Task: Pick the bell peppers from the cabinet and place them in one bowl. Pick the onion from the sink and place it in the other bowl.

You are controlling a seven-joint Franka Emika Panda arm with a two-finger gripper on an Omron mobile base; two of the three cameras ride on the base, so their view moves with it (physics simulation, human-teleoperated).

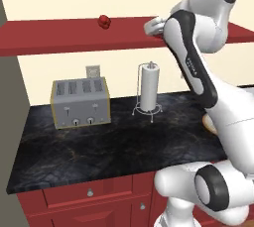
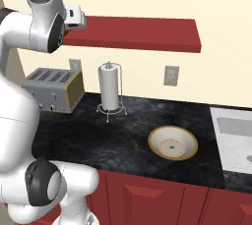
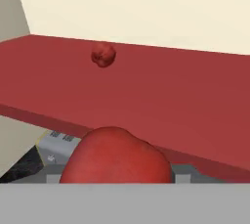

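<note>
The arm is reaching up to the cabinet, the long dark red wall-mounted slab above the counter, with its hand lying at the slab's front edge in both base views. In the hand view a large, glossy red lumpy body, one bell pepper, is sitting right at the gripper, between where the fingertips rise; the fingertips themselves show on either side of it, but whether the claw is clamped on this pepper or merely standing around it cannot be told. The second bell pepper is resting on top of the cabinet, well to the left of the hand in the left base view and farther back along the slab in the hand view. On the dark marbled counter below, a grey four-slot toaster is standing at the left, and a paper towel roll on a wire stand is standing upright beside it, near the wall. In the right base view the pale tan bowl with its brownish rim is lying on the counter in front of the towel roll and to its right, with nothing in it, and the pale sink is showing at the right edge, just beyond the bowl.
</note>
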